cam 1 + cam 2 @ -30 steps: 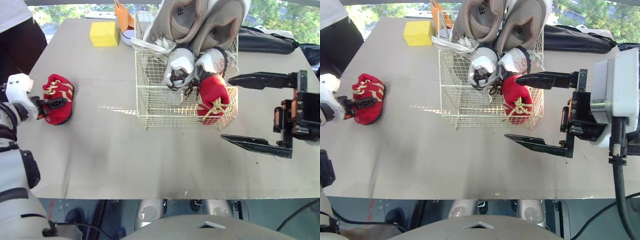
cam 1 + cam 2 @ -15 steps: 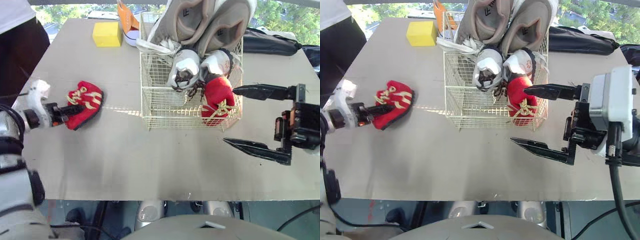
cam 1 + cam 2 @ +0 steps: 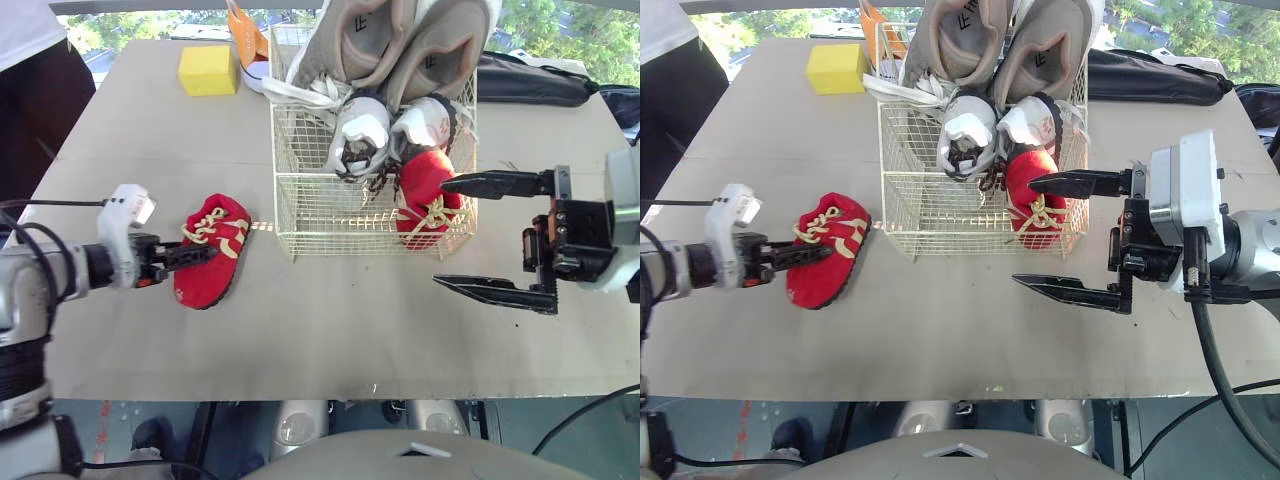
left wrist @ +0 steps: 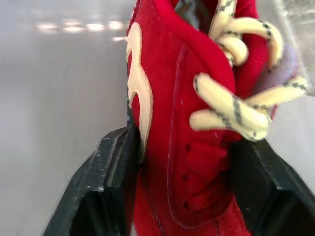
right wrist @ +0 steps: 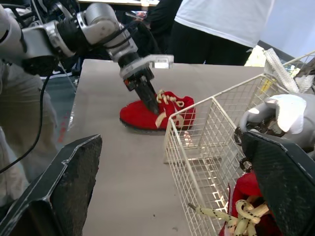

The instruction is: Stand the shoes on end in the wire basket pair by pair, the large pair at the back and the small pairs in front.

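Note:
My left gripper (image 3: 188,256) is shut on a small red shoe (image 3: 211,262) with cream laces, held low over the table just left of the wire basket (image 3: 340,216). In the left wrist view the shoe (image 4: 197,123) sits between both black fingers (image 4: 106,189). The basket holds a large grey pair (image 3: 400,40) on end at the back, a small white pair (image 3: 362,135) in front of it, and one red shoe (image 3: 426,196) in the front right corner. My right gripper (image 3: 441,232) stands open beside the basket's right side, holding nothing.
A yellow block (image 3: 208,68) and an orange item (image 3: 246,30) lie at the table's far left behind the basket. A black bag (image 3: 530,80) lies far right. A person (image 3: 35,70) stands at the table's left edge.
My left gripper has carried the red shoe rightwards from the table's left edge to just beside the basket. The right gripper stays open in about the same place.

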